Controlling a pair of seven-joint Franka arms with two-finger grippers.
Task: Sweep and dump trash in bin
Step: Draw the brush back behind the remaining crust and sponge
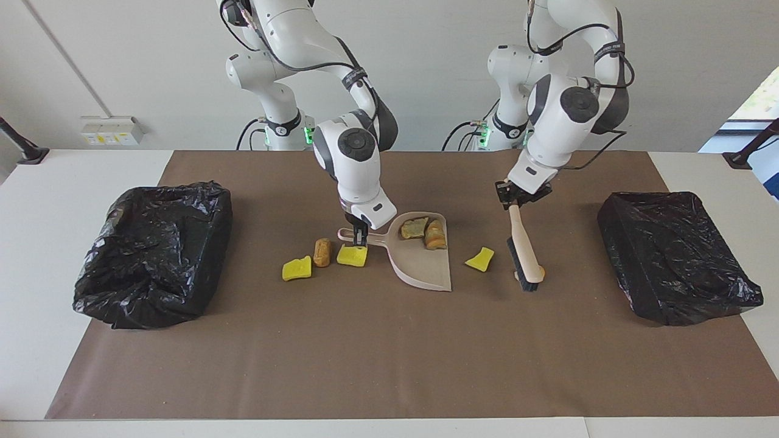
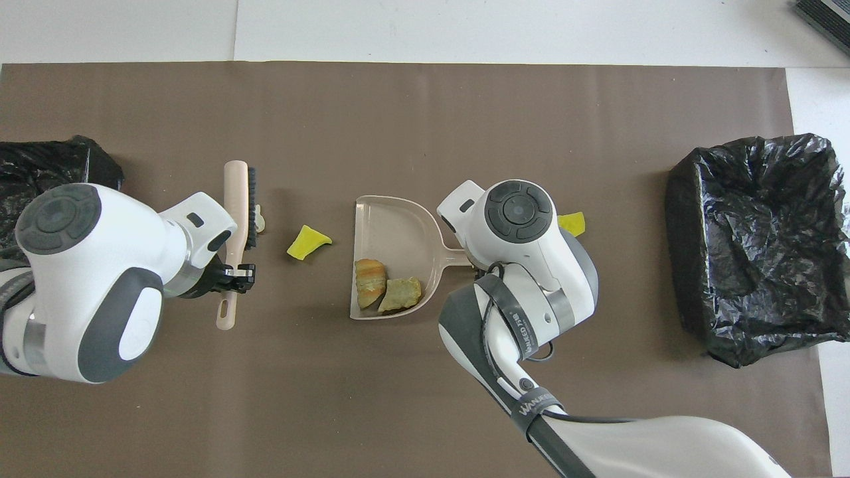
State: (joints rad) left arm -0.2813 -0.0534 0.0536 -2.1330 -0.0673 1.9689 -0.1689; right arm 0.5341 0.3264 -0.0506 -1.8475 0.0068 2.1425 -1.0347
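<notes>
My right gripper (image 1: 360, 236) is shut on the handle of the beige dustpan (image 1: 426, 267), which lies flat on the brown mat. In the pan lie a pale greenish lump (image 1: 414, 228) and an orange-striped bread chunk (image 1: 435, 235). My left gripper (image 1: 513, 198) is shut on the handle of the black-bristled brush (image 1: 526, 255), whose head is held above the mat. A yellow wedge (image 1: 480, 259) lies between brush and pan. A small bit (image 1: 540, 274) sits below the brush head. Two yellow wedges (image 1: 352, 256) (image 1: 297, 268) and a brown cork cylinder (image 1: 322, 252) lie beside the pan's handle.
A bin lined with a black bag (image 1: 155, 252) stands at the right arm's end of the table. Another black-lined bin (image 1: 675, 255) stands at the left arm's end. The brown mat (image 1: 389, 353) covers the table's middle.
</notes>
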